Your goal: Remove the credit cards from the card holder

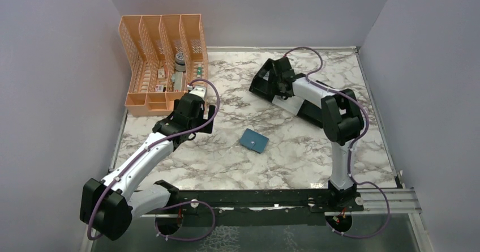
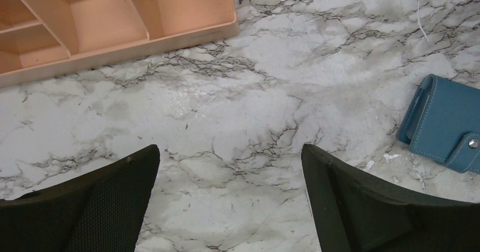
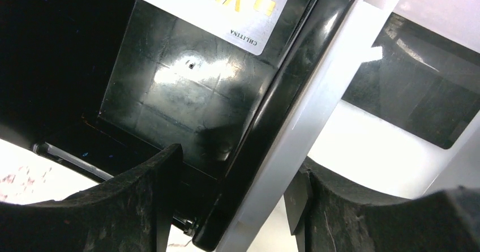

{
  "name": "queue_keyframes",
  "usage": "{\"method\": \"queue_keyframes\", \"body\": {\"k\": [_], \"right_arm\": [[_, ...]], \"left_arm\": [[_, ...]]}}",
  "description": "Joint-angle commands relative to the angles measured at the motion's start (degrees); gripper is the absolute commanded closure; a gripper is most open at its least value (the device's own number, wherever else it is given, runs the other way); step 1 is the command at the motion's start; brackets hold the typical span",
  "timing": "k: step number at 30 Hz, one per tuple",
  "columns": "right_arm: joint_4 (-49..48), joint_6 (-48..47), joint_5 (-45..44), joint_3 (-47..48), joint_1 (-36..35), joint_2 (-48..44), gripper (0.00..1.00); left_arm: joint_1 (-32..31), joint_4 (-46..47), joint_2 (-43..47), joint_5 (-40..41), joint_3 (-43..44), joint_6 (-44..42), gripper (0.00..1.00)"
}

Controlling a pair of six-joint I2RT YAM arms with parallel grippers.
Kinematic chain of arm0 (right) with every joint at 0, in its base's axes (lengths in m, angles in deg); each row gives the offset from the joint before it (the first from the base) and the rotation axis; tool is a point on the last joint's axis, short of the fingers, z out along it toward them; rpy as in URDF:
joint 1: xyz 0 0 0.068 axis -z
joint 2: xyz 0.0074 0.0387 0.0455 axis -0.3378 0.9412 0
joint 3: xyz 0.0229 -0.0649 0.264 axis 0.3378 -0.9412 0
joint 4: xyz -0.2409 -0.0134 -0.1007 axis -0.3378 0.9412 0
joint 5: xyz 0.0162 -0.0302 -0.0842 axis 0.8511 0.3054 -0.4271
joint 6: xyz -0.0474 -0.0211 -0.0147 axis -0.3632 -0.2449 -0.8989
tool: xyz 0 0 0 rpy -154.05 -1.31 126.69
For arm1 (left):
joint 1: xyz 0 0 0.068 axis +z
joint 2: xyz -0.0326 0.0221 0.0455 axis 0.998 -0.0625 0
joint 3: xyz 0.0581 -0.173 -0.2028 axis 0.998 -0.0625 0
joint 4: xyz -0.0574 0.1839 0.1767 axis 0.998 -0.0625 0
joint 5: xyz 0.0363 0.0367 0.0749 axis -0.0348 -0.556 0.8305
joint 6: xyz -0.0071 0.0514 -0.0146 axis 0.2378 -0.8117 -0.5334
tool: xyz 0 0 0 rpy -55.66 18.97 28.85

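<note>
I see the marble table (image 1: 305, 161) under everything. The orange file rack (image 1: 148, 65) stands far-left of the card holder (image 1: 253, 140), and the black-and-white tray (image 1: 266, 79) is beyond it. My left gripper (image 2: 229, 150) hangs left of the card holder, fingers wide apart, nothing in them. My right gripper (image 3: 238, 161) is at the tray, well beyond the card holder. Its fingers are apart astride a tray wall; can't tell if they touch it. The card holder lies snapped shut, mid-table. A silver credit card (image 3: 226, 3) sits in a black tray compartment.

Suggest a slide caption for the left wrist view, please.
Open left gripper over marble table; closed blue card holder right, peach organizer upper left.
</note>
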Motion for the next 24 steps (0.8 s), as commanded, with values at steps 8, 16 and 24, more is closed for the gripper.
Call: {"method": "queue_keyframes", "body": {"k": [8, 16, 24], "right_arm": [[1.8, -8.55, 3.24, -3.09, -9.83, -4.37, 0.36], [0.72, -9.87, 6.95, -10.55, -14.68, -9.86, 0.36], [0.49, -11.48, 7.51, -12.71, -16.62, -14.77, 0.35]], "left_arm": [[0.37, -1.08, -0.13, 0.26, 2.03, -0.69, 0.01], [0.37, -1.26, -0.56, 0.18, 2.12, -0.69, 0.01], [0.37, -1.21, -0.63, -0.28, 2.12, -0.52, 0.01]]}}
